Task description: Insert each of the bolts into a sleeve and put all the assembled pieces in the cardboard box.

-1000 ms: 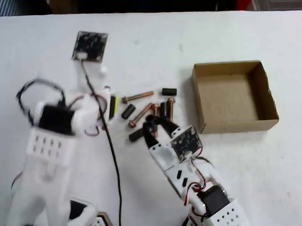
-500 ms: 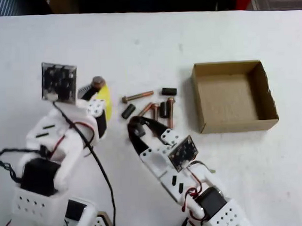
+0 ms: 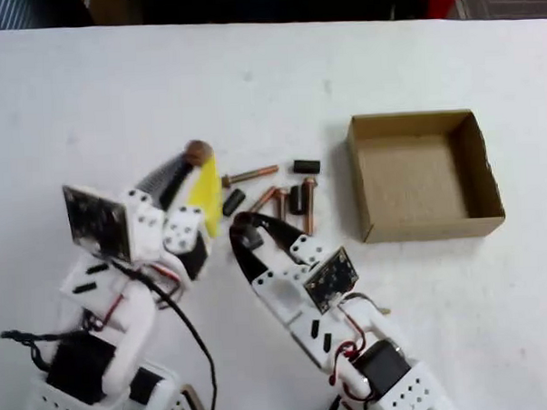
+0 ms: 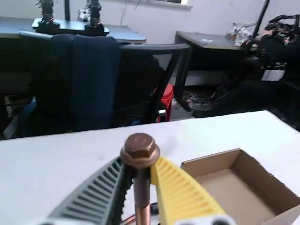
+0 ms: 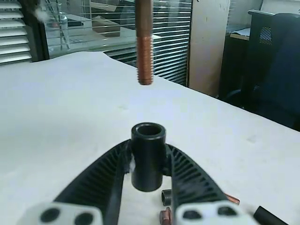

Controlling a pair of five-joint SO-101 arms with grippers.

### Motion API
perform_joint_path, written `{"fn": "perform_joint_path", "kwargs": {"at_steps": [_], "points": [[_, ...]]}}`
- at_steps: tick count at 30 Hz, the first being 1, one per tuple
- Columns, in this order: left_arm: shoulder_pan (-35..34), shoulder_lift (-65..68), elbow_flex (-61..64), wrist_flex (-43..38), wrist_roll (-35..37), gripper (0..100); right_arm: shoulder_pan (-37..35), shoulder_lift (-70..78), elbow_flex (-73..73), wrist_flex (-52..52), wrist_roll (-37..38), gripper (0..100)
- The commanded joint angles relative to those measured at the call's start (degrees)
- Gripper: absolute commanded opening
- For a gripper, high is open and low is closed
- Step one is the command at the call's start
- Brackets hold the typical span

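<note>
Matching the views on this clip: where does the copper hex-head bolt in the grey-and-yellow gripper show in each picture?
High view: copper hex-head bolt at the left gripper tip, left of the loose bolts.
Left wrist view: clamped between grey and yellow fingers, brown cardboard box beyond.
Right wrist view: its threaded end hangs above the black sleeve in the right gripper.
Landmark: the white table, in all three.
</note>
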Motion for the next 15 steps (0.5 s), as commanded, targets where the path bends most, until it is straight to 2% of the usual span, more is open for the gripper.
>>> {"fn": "perform_joint_path", "kwargs": {"at_steps": [1, 6, 15], "points": [[2.9, -3.8, 2.1, -5.5, -0.5, 2, -0.2, -0.2, 0.5, -1.1, 0.4, 1.6], [3.2, -5.8, 7.2, -9.4, -0.5, 2, -0.2, -0.2, 0.5, -0.7, 0.4, 1.6], [3.2, -6.7, 7.7, -9.0, -0.2, 2, -0.1, -0.6, 0.5, 2.4, 0.4, 1.6]]}}
